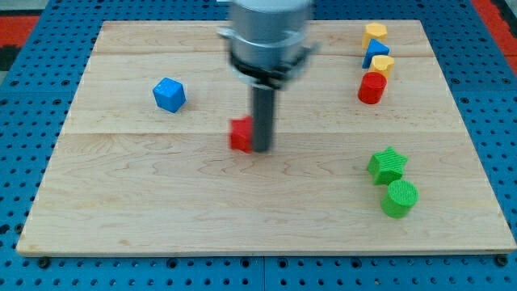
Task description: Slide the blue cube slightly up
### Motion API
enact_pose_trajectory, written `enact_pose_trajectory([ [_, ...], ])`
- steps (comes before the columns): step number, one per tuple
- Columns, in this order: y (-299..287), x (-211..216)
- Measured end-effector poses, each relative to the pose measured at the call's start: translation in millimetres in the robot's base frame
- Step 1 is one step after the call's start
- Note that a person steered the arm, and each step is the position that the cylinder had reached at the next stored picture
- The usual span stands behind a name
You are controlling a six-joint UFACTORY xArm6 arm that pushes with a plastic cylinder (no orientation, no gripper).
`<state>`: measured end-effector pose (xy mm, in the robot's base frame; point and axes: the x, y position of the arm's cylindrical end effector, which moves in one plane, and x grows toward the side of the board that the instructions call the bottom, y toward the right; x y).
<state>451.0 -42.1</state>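
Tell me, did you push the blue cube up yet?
Nothing looks done yet. The blue cube sits alone at the view's left, untouched. My tip is mid-board, right beside a red block, well to the cube's right. Still left: get below the cube and nudge it up.

No readable text or labels anywhere.

A pale wooden desk (161,202) with visible plank seams fills most of the view. Around it lies a blue perforated surface (24,267) dotted with holes. A red patch (20,16) shows at the view's top left corner.
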Motion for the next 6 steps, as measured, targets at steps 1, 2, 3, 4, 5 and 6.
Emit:
enact_pose_trajectory([
  [1, -49.5, -19.9],
  [2, 5.0, -47.1],
  [3, -88.6, -77.2],
  [4, -152.0, -66.4],
  [5, -133.1, -91.7],
  [6, -135.6, -89.4],
])
